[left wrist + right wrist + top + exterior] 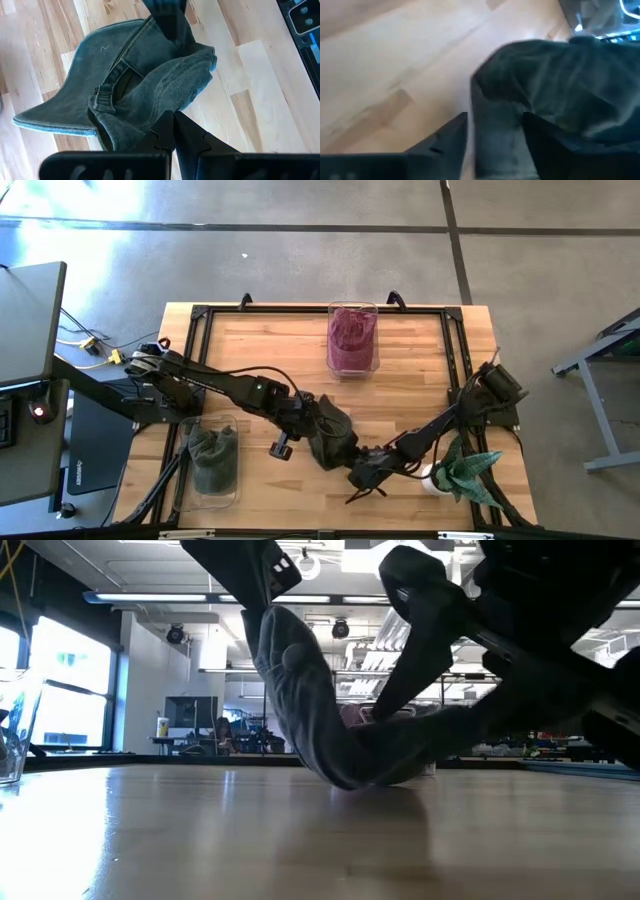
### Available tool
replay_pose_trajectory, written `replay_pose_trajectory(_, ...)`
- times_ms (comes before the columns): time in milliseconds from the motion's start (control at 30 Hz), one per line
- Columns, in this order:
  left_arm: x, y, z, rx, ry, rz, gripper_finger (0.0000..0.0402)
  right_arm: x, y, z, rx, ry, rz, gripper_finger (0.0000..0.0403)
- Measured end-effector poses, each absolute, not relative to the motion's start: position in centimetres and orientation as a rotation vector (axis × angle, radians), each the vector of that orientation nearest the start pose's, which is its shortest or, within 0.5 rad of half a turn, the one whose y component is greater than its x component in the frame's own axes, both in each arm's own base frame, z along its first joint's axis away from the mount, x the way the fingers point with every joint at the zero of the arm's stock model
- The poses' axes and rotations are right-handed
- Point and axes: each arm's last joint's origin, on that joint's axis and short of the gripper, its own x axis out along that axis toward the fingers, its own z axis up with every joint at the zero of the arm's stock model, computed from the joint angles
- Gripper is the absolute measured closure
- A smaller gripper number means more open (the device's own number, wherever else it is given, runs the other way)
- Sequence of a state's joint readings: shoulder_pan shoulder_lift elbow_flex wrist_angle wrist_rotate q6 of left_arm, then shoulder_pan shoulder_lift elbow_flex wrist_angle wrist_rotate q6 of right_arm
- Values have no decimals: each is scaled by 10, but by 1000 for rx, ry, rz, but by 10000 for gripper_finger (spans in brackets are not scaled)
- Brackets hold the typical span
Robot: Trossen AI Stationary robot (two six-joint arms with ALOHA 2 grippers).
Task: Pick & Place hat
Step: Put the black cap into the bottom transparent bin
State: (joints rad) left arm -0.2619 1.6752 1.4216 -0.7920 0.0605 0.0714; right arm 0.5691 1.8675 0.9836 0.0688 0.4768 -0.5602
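At centre of the high view, the hat [330,438] is held off the table [260,340] by the left gripper [312,420], clamped shut on its upper-left edge. Its long axis runs down-right toward the right gripper [368,473], whose part-open fingers [445,137] straddle its lower-right fold; a firm grip there cannot be confirmed.

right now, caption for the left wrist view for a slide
Left gripper shut on dark green hat above the wooden table.
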Motion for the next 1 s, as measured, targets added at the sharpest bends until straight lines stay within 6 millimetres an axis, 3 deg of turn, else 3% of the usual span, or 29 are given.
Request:
replay_pose_trajectory(267,327,-89,274,203,1142,-342,397,312,181,144,-902,720,392,389)
replay_pose_trajectory(400,321,-88,272,220,1201,-351,397,304,183,159,-657,800,614,375)
replay_pose_trajectory(500,323,-89,270,232,1174,-365,397,307,179,169,-476,784,724,386)
replay_pose_trajectory(833,327,-91,271,196,1134,-387,391,317,144,202,-209,743,625,378)
replay_pose_trajectory(1000,322,-89,269,176,1178,-472,328,315,136,213,-163,729,625,396)
